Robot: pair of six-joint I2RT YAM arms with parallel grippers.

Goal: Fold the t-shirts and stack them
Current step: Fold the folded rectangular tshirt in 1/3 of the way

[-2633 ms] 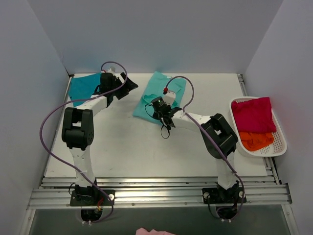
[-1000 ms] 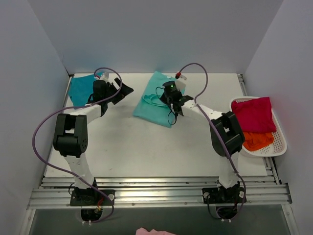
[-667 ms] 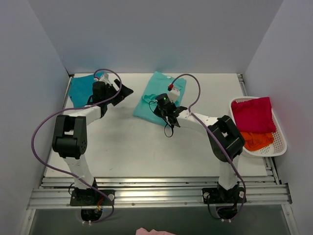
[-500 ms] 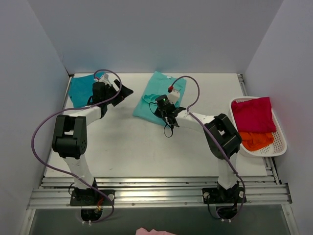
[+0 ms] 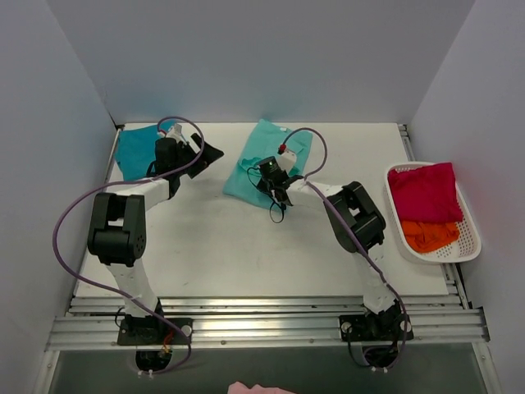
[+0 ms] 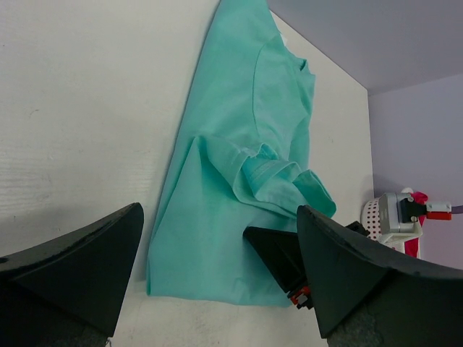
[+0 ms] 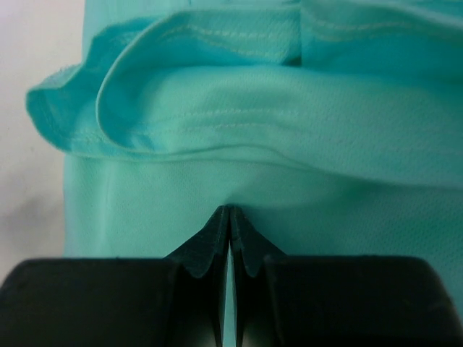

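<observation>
Mid-frame: right gripper (image 5: 276, 185), fingers pressed together, tips touching the lower part of the mint shirt (image 5: 264, 144). Cannot tell whether any cloth is caught.

The mint shirt lies upper centre, narrowed lengthwise, with a sleeve rumpled on top. Fold looks unfinished.

Right edge: basket (image 5: 443, 258) holding more clothes (image 5: 425, 193).

Farther up: left gripper (image 5: 207, 151) spread wide, holding nothing, between the two shirts.

Upper left corner: blue shirt (image 5: 135, 148), compact and partly hidden by the arm.

The shirts lie well apart, so stacking is not yet done.
</observation>
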